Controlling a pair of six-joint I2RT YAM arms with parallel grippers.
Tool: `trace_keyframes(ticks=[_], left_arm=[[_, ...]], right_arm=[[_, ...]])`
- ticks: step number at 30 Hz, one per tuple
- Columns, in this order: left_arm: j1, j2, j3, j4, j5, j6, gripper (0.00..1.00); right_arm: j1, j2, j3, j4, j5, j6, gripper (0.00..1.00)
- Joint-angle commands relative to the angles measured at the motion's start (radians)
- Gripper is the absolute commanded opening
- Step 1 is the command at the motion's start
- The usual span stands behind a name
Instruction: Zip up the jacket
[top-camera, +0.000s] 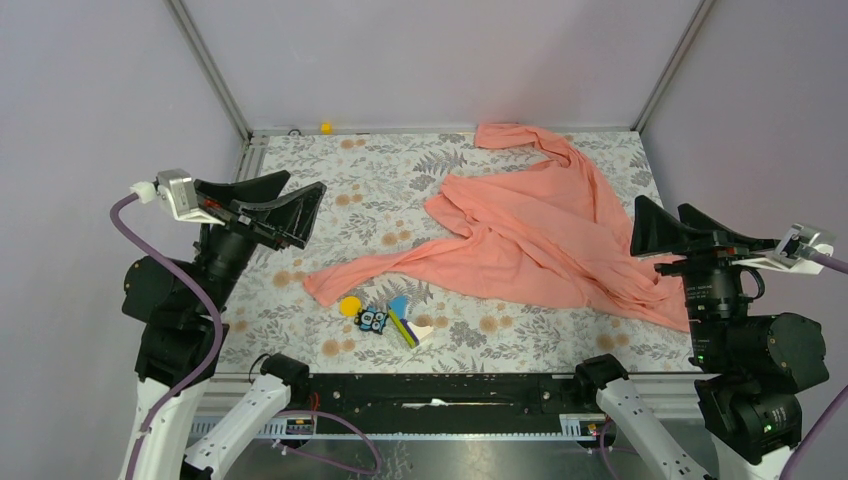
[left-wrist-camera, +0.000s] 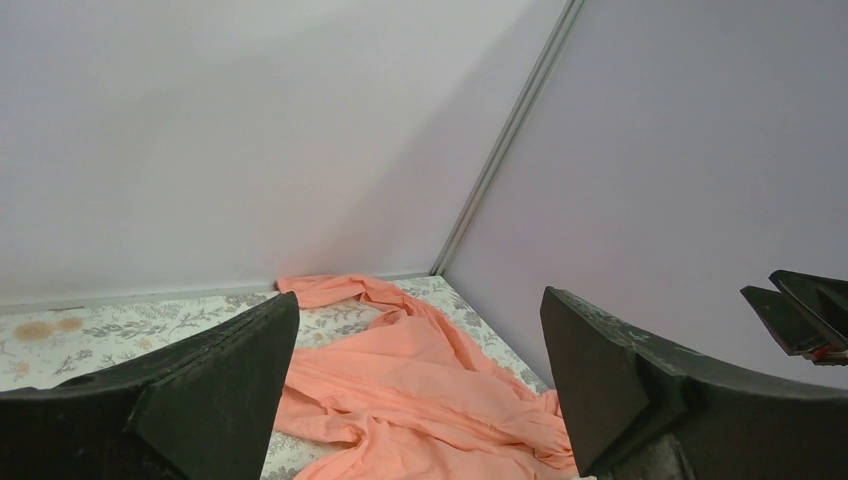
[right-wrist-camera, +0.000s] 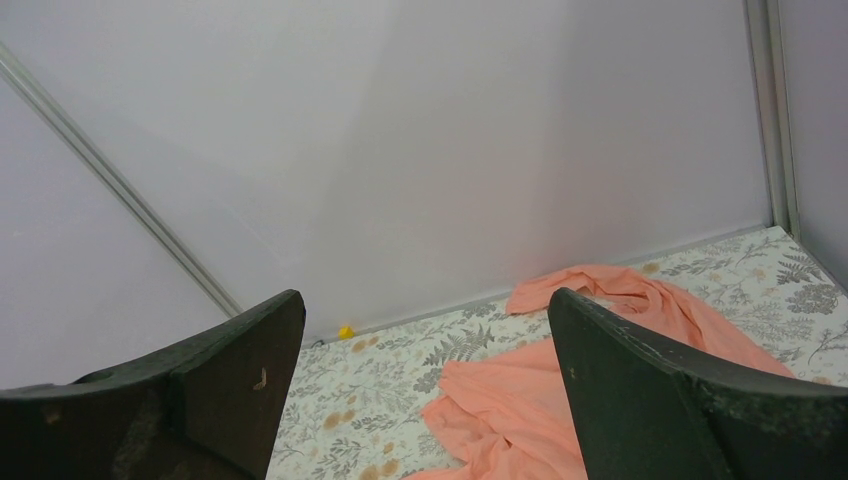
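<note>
The salmon-pink jacket (top-camera: 540, 230) lies crumpled on the right half of the table, with one sleeve stretched toward the front left and another toward the back wall. No zipper shows. It also shows in the left wrist view (left-wrist-camera: 420, 390) and in the right wrist view (right-wrist-camera: 520, 400). My left gripper (top-camera: 305, 195) is open and empty, held above the table's left side and apart from the jacket. In its own view (left-wrist-camera: 420, 300) its jaws stand wide apart. My right gripper (top-camera: 640, 225) is open and empty, held over the jacket's right edge. Its jaws also stand wide in its own view (right-wrist-camera: 425, 297).
The table has a floral cloth (top-camera: 340, 180). Small colourful toy pieces (top-camera: 385, 318) lie near the front edge, by the end of the sleeve. A small yellow object (top-camera: 325, 127) sits at the back wall and also shows in the right wrist view (right-wrist-camera: 345, 331). Lilac walls close in three sides.
</note>
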Motion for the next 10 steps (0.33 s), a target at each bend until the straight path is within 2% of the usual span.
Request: trace_keyframes(ticks=[1,10], left_arm=[[0.000,-0.003,0.004,0.050,-0.001,0.006,0.99],[0.000,-0.006,0.005,0.047,0.000,0.004,0.99]], right_arm=[[0.005,-0.007,0.003,0.053,0.020,-0.002,0.98],[0.004,-0.006,0.003,0.039,0.022,-0.017,0.98]])
